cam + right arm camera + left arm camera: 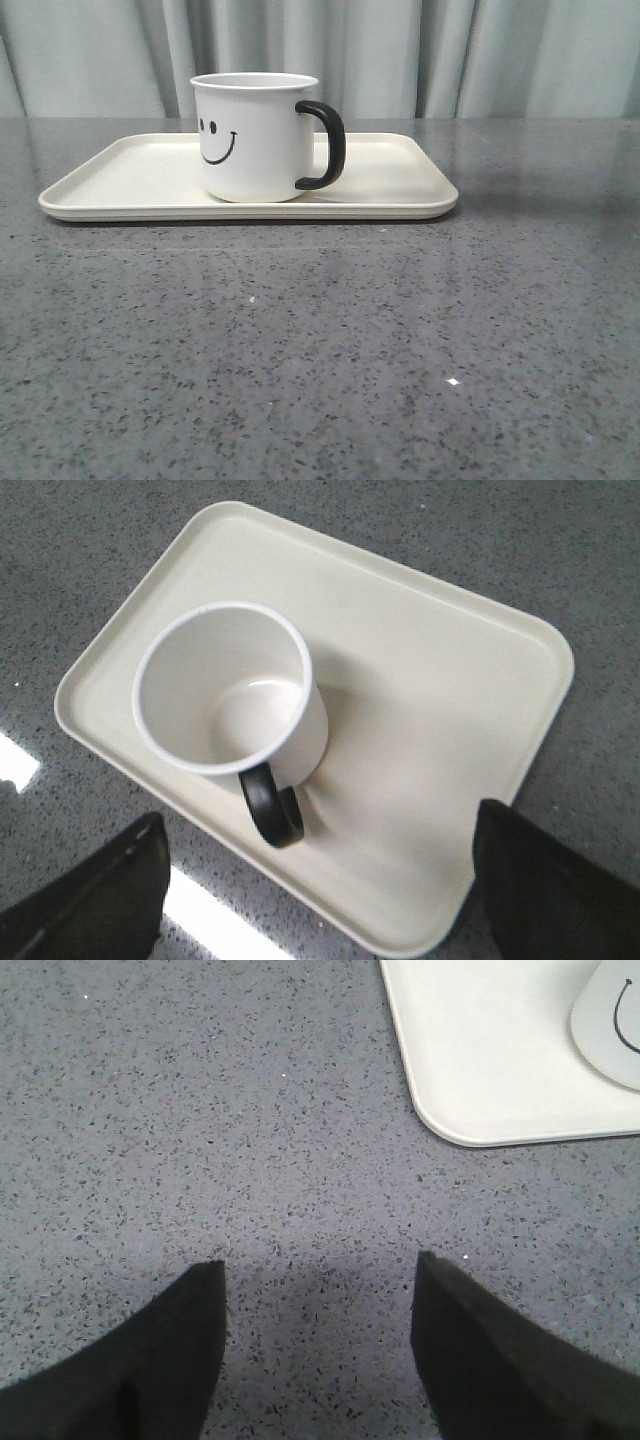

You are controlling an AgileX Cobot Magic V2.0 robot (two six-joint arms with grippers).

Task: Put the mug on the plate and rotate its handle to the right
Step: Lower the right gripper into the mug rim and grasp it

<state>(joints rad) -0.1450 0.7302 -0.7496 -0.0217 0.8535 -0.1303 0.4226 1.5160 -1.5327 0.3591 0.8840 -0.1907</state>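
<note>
Since the mug (255, 140) stands upright on the plate (120, 175), handle (325, 145) not yet pointing fully right, bring the right pincer to the mug to turn its handle, and keep the left spread, empty and well clear of the plate.

One white mug (255, 137) with one black handle (324, 145), one cream rectangular plate (130, 175), one grey speckled table (320, 340), and two pairs of dark fingers (170, 1360), one pair in each wrist view (545, 880)
</note>
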